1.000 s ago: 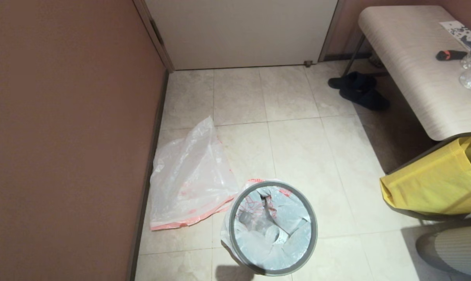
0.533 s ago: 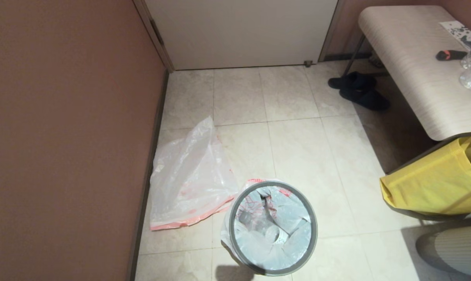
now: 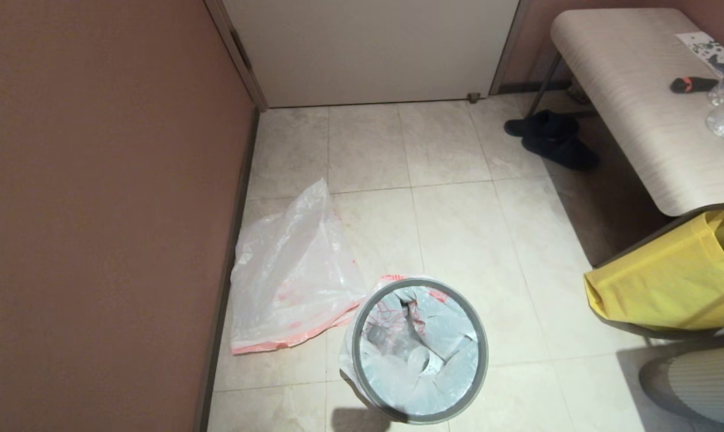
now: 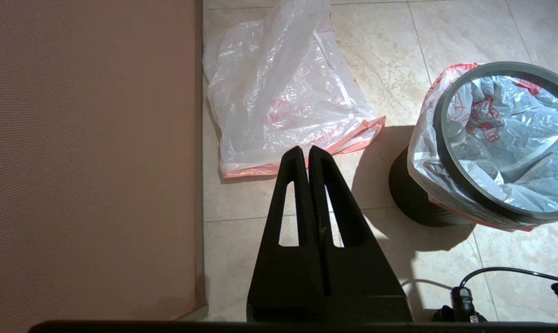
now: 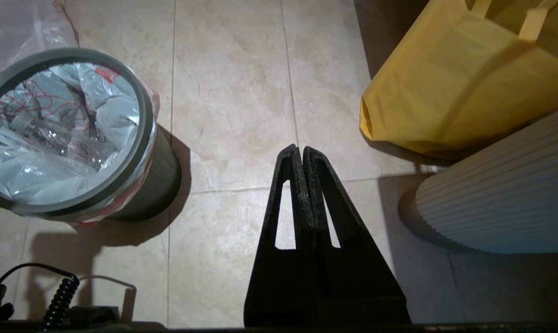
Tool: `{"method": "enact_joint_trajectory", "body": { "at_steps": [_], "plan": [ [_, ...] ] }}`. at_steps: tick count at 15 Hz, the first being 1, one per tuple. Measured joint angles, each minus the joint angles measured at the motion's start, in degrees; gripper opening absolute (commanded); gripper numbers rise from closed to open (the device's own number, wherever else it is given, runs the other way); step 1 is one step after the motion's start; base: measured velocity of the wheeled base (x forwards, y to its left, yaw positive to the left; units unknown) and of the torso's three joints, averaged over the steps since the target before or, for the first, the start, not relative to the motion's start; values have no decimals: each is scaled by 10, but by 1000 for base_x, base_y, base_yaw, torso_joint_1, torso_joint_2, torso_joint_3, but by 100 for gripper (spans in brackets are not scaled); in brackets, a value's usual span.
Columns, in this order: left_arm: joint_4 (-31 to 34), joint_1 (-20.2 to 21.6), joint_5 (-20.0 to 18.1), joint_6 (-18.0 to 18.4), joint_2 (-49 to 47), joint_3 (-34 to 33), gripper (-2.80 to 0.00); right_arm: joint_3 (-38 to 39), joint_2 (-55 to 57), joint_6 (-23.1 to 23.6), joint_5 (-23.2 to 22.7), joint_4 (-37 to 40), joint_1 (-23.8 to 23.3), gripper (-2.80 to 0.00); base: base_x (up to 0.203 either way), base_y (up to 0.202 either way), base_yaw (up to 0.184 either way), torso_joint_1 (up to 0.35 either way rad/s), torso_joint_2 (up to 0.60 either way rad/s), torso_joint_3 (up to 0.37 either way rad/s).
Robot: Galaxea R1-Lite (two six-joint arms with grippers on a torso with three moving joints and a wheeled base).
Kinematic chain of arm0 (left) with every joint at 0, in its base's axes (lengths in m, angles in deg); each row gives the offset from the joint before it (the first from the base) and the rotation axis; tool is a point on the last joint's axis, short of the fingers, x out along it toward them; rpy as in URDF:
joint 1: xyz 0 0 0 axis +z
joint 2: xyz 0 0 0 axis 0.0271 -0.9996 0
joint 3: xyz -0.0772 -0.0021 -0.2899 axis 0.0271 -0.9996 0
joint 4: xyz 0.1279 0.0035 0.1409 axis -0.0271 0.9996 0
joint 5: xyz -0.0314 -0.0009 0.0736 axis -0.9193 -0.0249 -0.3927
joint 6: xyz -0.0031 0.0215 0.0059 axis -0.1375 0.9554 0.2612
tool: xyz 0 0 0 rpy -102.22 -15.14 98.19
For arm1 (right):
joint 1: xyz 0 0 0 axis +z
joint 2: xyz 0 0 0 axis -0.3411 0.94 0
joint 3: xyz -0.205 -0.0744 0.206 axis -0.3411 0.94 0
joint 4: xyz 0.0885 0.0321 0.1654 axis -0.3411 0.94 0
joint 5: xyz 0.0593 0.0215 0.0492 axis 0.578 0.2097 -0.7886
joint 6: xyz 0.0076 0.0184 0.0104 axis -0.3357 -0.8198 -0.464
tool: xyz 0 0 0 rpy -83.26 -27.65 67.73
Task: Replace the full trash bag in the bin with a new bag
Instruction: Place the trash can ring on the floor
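The bin (image 3: pixel 362 336), a small round black wastebasket with a grey ring rim (image 4: pixel 445 162) (image 5: pixel 142 134), stands on the tiled floor near me. The full trash bag (image 3: pixel 418 360) (image 4: pixel 500 125) (image 5: pixel 52 138) lines it, white with red print, its edge folded over the rim. The new bag (image 3: pixel 290 276) (image 4: pixel 279 88) lies limp and flat on the floor by the wall, left of the bin. My left gripper (image 4: pixel 305 150) hangs shut and empty above the floor, short of the new bag's pink rim band. My right gripper (image 5: pixel 297 149) is shut and empty, above bare tiles right of the bin.
A brown wall (image 3: pixel 98 210) runs along the left, a white door (image 3: pixel 367 48) at the back. A bench-like table (image 3: pixel 637 90) stands at right with dark shoes (image 3: pixel 553 138) beneath, a big yellow bag (image 3: pixel 667 282) (image 5: pixel 445 83), and a ribbed white object (image 5: pixel 505 194).
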Motion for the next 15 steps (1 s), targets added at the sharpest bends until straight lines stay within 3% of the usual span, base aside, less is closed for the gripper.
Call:
{"method": "enact_joint_trajectory", "body": {
  "at_steps": [6, 15],
  "plan": [
    [0, 0, 0, 0, 0, 0, -280, -129, 77, 3, 0, 50, 0, -280, 0, 0, 0, 0, 0, 0],
    [0, 0, 0, 0, 0, 0, -280, -351, 431, 35, -1, -21, 1, -280, 0, 0, 0, 0, 0, 0]
  ]
}}
